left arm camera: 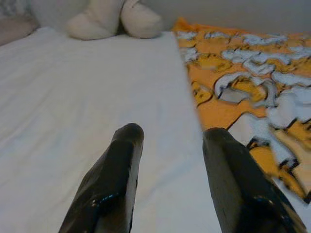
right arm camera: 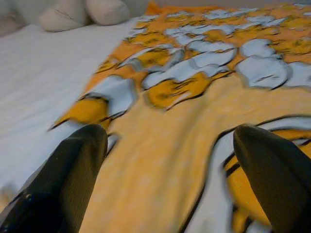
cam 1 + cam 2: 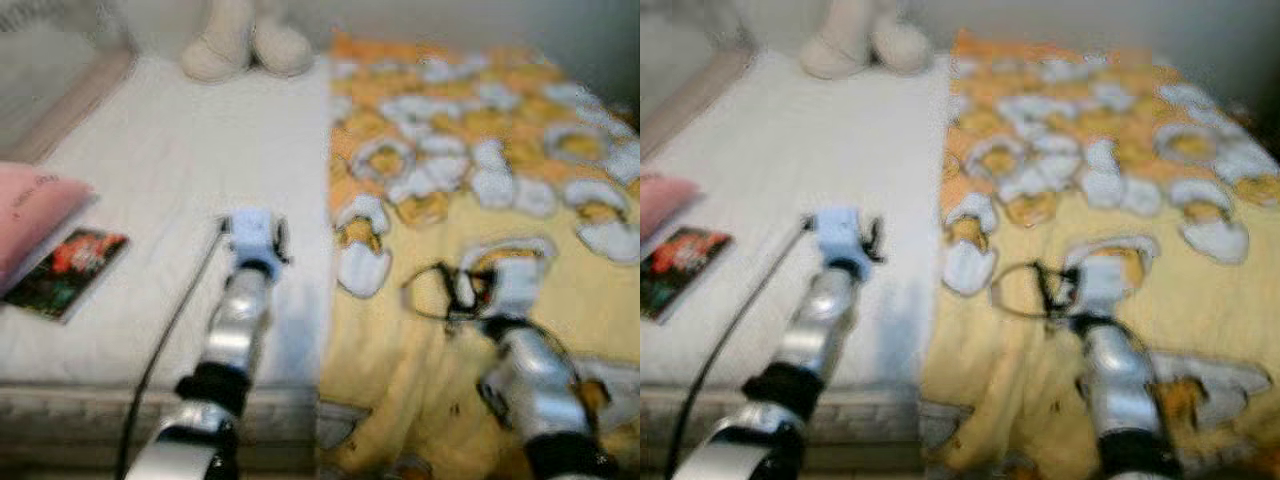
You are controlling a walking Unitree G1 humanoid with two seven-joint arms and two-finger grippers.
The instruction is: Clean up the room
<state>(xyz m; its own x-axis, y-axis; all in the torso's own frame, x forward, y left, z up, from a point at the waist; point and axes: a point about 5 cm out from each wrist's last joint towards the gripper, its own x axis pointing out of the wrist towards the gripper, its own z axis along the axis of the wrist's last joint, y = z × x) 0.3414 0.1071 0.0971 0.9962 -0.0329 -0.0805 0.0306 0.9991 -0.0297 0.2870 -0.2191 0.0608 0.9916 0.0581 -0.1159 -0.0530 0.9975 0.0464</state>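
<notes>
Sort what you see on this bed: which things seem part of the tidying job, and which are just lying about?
Likely part of the job:
- yellow blanket, under the open right gripper
- left gripper, open above the white sheet

Just lying about:
- book
- pink pillow
- plush toy

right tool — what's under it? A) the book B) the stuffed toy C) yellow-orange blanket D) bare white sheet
C: the right tool is open over the yellow-orange blanket, its fingers spread apart with the print between them.
</notes>
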